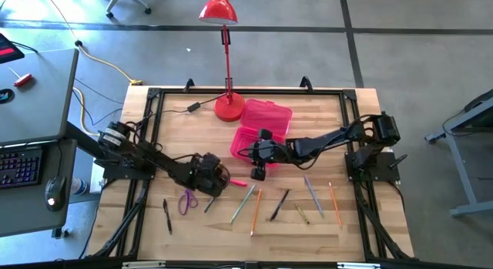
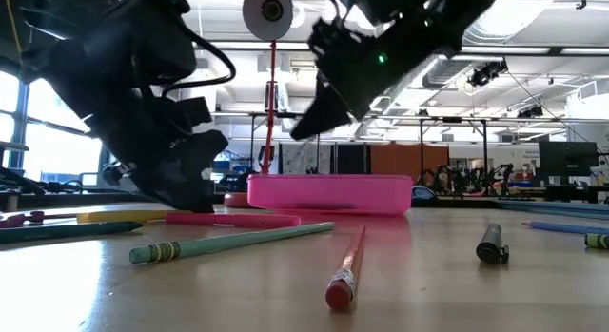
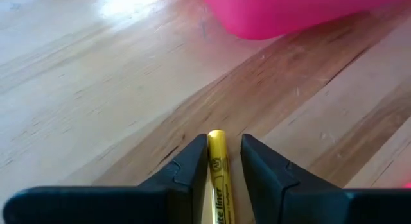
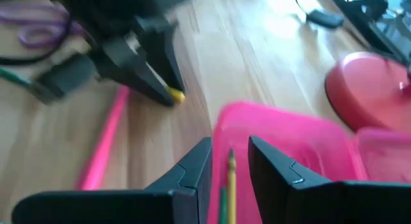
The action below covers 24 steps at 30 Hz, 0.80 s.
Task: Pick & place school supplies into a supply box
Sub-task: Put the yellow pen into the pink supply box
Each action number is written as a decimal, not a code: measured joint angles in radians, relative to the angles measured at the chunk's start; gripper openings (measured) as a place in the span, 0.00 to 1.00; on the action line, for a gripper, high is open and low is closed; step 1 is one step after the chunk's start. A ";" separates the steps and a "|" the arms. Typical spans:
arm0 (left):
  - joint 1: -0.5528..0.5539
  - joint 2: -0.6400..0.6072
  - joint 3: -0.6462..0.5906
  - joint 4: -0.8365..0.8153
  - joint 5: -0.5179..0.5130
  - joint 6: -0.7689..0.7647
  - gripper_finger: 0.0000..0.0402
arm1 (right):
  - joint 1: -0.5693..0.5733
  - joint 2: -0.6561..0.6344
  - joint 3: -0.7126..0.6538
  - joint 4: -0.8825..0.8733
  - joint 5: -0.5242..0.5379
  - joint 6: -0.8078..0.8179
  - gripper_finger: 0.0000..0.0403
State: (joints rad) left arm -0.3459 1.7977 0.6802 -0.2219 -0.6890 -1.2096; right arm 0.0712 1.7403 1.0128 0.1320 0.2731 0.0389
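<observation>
Down at the wooden tabletop (image 1: 323, 107), the left tool (image 3: 218, 161) sits low with its two dark fingers drawn close on either side of a yellow marker (image 3: 216, 166), which lies along the gap between them with its rounded tip poking out ahead; whether the fingers actually press it cannot be told. From the right wrist view the same left tool (image 4: 168, 90) shows as a dark wedge with that yellow tip at its point, just beside a pink marker (image 4: 103, 144) lying flat on the wood.

The right tool (image 4: 230, 161) hovers over the supply box (image 1: 260, 129) and has nothing between its narrowly parted fingers; a thin pencil (image 4: 231, 179) (yellowish, with a green one beside it) lies beyond them in the box's open tray. The box is translucent pink plastic, rectangular with rounded corners, its hinged lid folded back so the two halves lie side by side near the round base of a red desk lamp (image 1: 228, 105).

The remaining supplies lie spread over the near half of the tabletop: purple-handled scissors (image 1: 186, 201) and a black pen (image 1: 166, 215) toward the left arm's side, then a green pencil (image 1: 243, 203), an orange pencil (image 1: 255, 210), a dark marker (image 1: 279, 203), a short olive one (image 1: 301, 213), a pale blue pencil (image 1: 313, 193) and another orange pencil (image 1: 334, 201) toward the right. In the low view a green pencil (image 2: 228, 242) and a red-ended one (image 2: 346, 267) lie nearest the camera.
</observation>
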 joint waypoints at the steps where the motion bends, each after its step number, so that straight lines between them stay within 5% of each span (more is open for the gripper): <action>1: -0.003 0.000 -0.005 0.005 -0.004 0.000 0.32 | 0.006 0.000 0.014 -0.006 0.000 -0.011 0.20; 17: -0.071 0.010 -0.117 0.191 -0.088 -0.082 0.31 | 0.122 -0.001 0.089 -0.046 0.012 -0.027 0.20; 24: -0.085 0.010 -0.119 0.194 -0.117 -0.090 0.09 | 0.186 -0.001 0.089 -0.046 0.009 0.030 0.20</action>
State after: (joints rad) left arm -0.4307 1.8078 0.5611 -0.0280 -0.8059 -1.2991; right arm 0.2567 1.7393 1.1015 0.0857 0.2818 0.0692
